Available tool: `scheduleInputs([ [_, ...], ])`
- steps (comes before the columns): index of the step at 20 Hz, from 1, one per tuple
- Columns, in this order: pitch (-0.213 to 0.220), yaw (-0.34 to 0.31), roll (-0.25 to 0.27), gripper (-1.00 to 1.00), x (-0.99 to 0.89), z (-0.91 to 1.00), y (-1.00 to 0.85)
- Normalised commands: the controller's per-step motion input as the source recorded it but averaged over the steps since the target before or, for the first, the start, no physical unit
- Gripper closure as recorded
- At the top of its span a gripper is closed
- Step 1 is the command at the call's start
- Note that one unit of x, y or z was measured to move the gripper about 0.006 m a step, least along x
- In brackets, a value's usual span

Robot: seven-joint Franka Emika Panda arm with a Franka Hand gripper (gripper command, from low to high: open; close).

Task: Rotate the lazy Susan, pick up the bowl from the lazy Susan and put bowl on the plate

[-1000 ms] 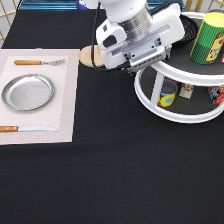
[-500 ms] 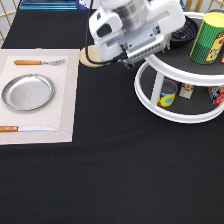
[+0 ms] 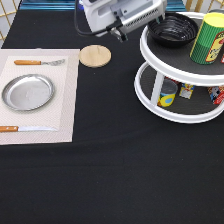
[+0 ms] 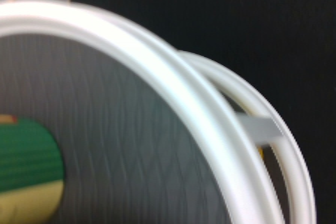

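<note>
Counter (image 3: pixel 125 175): black-clothed, carrying every item listed. Lazy Susan (image 3: pixel 150 95): white two-tier turntable with dark grey shelves, set just beside and below the pincer; the wrist view shows its white rim (image 4: pixel 172 100) and grey shelf surface from close by, with part of a green and yellow thing at the edge. Placemat (image 3: pixel 65 100): pale cloth, well apart from the pincer, on the side away from the turntable. Plate (image 3: pixel 27 92): shiny silver, bare, lying on the placemat between a fork (image 3: pixel 39 62) and a knife (image 3: pixel 27 129), far from the pincer. Bowl (image 3: pixel 174 28): glossy black, ribbed inside, sitting on the upper tier just beside the pincer, untouched as far as can be seen. Green and yellow canister (image 3: pixel 212 39): upright on the upper tier, beyond the bowl. Wooden coaster (image 3: pixel 95 55): on the counter between the placemat and the turntable. Lower shelf: a small can (image 3: pixel 166 93) and smaller items. Pincer (image 3: pixel 119 33): at the head of the white arm, above the turntable's edge; wide open. Step in hand, as judged: the rise away from the turntable, nothing lifted yet. The pick calls for a hold on the bowl's rim, clear of the canister.
</note>
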Motion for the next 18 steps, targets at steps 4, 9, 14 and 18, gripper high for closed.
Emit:
scheduleInputs([
  [4, -0.066, -0.061, -0.098, -1.00, -0.79, -0.17, 0.11],
  [9, -0.033, -0.108, -0.059, -1.00, -0.66, -0.01, 0.31],
  [14, -0.030, -0.165, -0.069, -1.00, -0.46, -0.03, 0.35],
  [18, -0.042, -0.135, -0.090, -1.00, -0.53, -0.09, 0.33],
])
